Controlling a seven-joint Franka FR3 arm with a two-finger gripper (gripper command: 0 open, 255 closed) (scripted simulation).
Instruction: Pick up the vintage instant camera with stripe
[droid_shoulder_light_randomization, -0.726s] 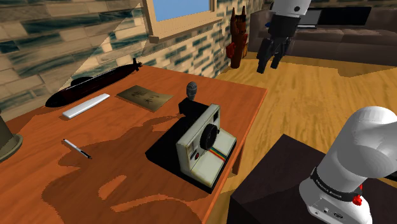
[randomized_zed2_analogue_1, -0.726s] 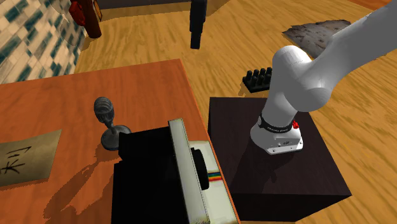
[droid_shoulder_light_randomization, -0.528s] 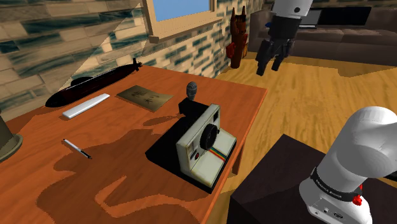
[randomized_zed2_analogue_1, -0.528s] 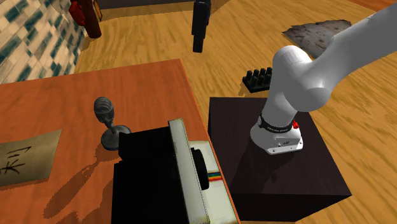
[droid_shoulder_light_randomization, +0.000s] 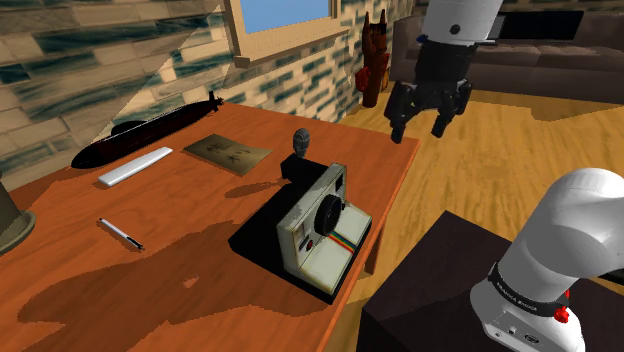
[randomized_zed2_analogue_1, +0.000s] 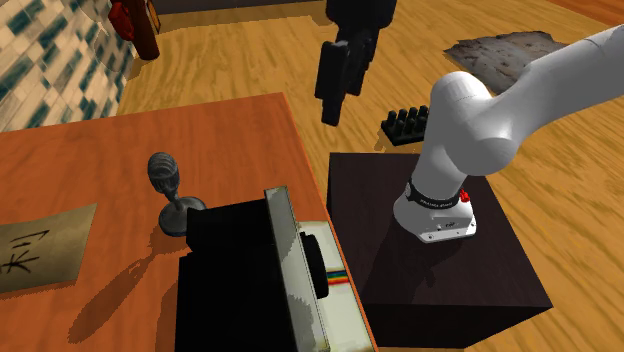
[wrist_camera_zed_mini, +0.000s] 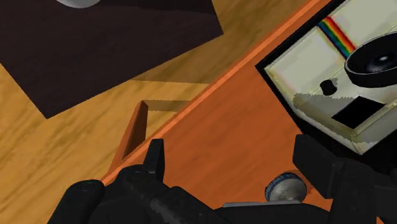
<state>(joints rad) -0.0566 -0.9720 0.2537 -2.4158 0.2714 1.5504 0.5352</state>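
Instant camera: cream body with a round black lens and a rainbow stripe on its front. It stands upright on the near right part of the orange-brown table. It is close to the table's right edge in the shoulder view, with the lens turned toward the dark stand. A small grey microphone on a black foot stands just beyond the camera on its far side. Farther to the shoulder view's left lie a brown card with markings, a white bar, a pen and a black submarine model. All of these are well apart from the instant camera. Gripper: in the air over the far right edge of the table, higher than the instant camera and well apart from it. Its two black fingers stand wide apart and clasp nothing. In the wrist view table top and the microphone's head lie between the fingers. The microphone's round head sits near one finger, and the instant camera lies beyond that finger, outside the gap. In the second exterior view the gripper hangs beside the table's edge, and the white arm rises from the stand.
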